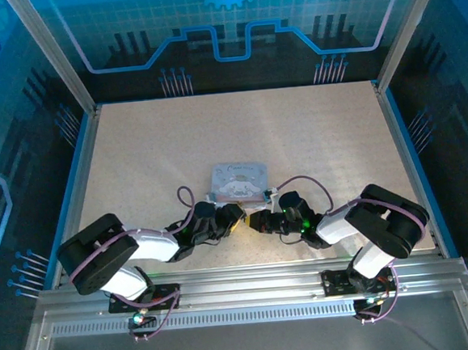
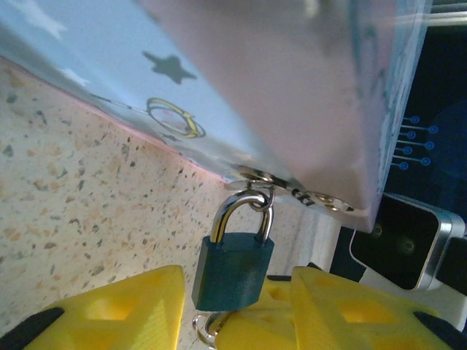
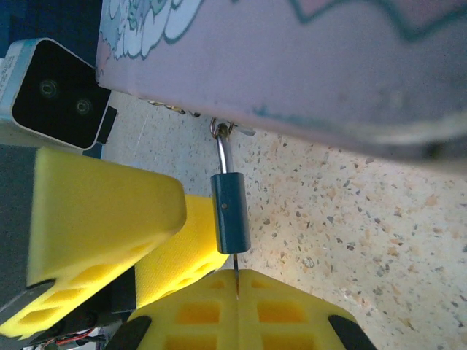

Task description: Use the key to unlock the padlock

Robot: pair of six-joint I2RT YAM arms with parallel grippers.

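Because the padlock (image 2: 233, 271) hangs by its shackle from the hasp on the front wall of the tin box (image 2: 292, 87), it can likely swing. That seems to be why you have your left gripper (image 2: 238, 299) bracketing its dark teal body. One yellow finger sits just beside each flank, spread apart rather than pinching as far as the left wrist view shows, placed to stop the body from twisting. Your right gripper (image 3: 238, 283) is clenched on the key (image 3: 236, 264). Its thin blade runs straight up from between the closed fingers into the underside of the lock body, so the key looks seated in the keyway, though you cannot see how deep. From above, both grippers meet nose to nose at the near edge of the tin, low over the table (image 1: 175, 147). By my reading, insertion is done and the turn is not yet made, since both shackle legs sit in the body. Before you rotate the right wrist, consider closing the left fingers onto the body, or the lock may simply spin with the key.
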